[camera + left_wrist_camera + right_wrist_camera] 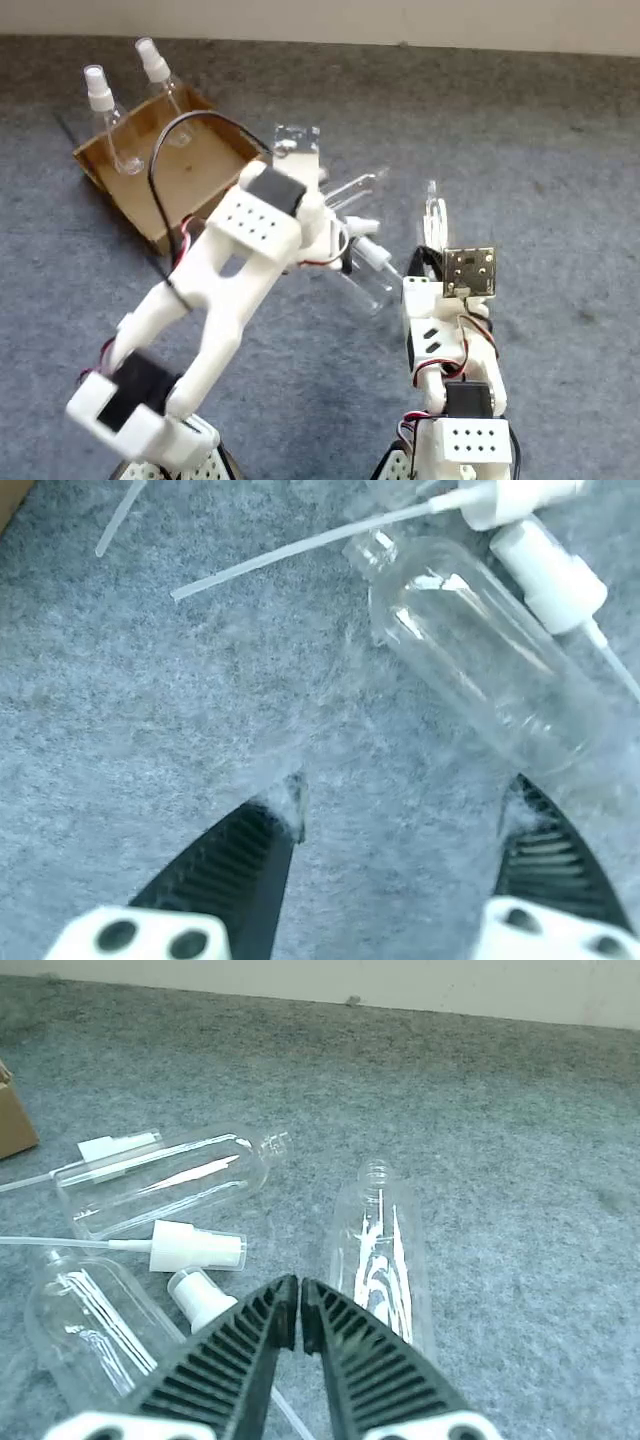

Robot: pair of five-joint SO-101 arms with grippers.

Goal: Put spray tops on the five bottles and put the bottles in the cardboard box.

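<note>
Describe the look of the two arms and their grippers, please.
Both the left arm and the right arm are white plastic with black motor blocks and plates with small round holes. A black cable loops over the left arm. The left gripper and right gripper have black ribbed fingers on white bases.

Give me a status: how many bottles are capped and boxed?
Done: two capped bottles stand in the cardboard box.
In hand: nothing is gripped. The left gripper is open above a lying bottle; the right gripper is shut and empty beside a second bottle.
Left: three uncapped bottles lie on the grey mat among loose spray tops. All three need tops, then boxing.
</note>
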